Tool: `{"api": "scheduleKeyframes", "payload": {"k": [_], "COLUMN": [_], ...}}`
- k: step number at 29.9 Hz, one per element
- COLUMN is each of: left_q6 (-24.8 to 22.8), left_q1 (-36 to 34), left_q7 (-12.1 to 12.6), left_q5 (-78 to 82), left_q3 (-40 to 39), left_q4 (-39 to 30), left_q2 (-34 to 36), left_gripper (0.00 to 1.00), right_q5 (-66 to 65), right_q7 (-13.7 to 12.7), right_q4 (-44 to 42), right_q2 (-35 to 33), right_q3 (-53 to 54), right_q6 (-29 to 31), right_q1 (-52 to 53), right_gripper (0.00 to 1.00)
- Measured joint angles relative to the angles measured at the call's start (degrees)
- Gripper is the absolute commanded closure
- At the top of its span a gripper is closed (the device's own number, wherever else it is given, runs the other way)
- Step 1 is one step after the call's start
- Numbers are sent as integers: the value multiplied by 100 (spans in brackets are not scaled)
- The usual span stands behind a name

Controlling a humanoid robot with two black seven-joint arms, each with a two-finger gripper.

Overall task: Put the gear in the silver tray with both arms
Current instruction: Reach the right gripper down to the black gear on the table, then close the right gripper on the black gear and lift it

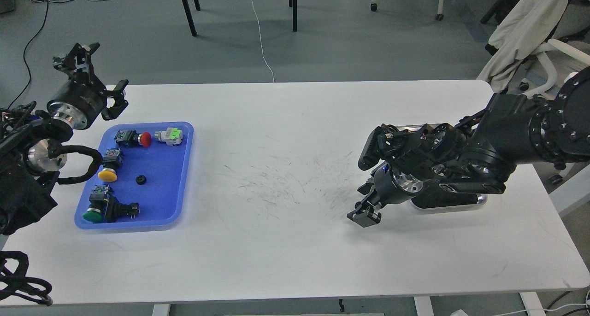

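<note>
A small black gear (140, 179) lies in the middle of the blue plastic tray (182, 168) at the left. The silver tray (481, 199) sits at the right, mostly hidden behind my right arm; only its rim shows. My left gripper (97, 78) is open and empty, raised above the table's far left edge behind the blue tray. My right gripper (365, 216) hangs low over the table just left of the silver tray. Its fingers show as one dark block, and I cannot tell whether they hold anything.
The blue tray also holds several push-button switches with a red (145, 139), yellow (107, 174) and green (92, 215) cap, and a grey and green part (170, 135). Chairs and cables stand on the floor beyond the white table (286, 242).
</note>
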Motion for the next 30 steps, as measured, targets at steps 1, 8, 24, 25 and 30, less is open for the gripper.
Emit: {"api": "scheduleKeyframes", "payload": {"k": [1,8,24,25,30], "left_q6": [0,0,0,0,0], "left_q1": [0,0,9,9,8], "left_q7": [-3,-19,-36,-36,-36], "left_q5": [0,0,1,4,6], "left_q3": [-1,-4,33,38,44], "left_q4": [0,0,0,0,0], "left_q2": [0,-13,-14,-14,-14], "left_gripper": [2,2,2,2,2], "right_q5": [-2,6,8,5,-5], "right_q7": [0,-9,-10,-9,-5], "right_q4": [-20,-157,-225,-228,-282], "right_q2": [0,35,174,175,173], "right_q3": [-13,-24,-36,-38,-47], "right_q6": [0,7,8,8,12], "right_q1": [-13,-85,-163,-163,-163], "right_gripper": [36,36,47,49,51]}}
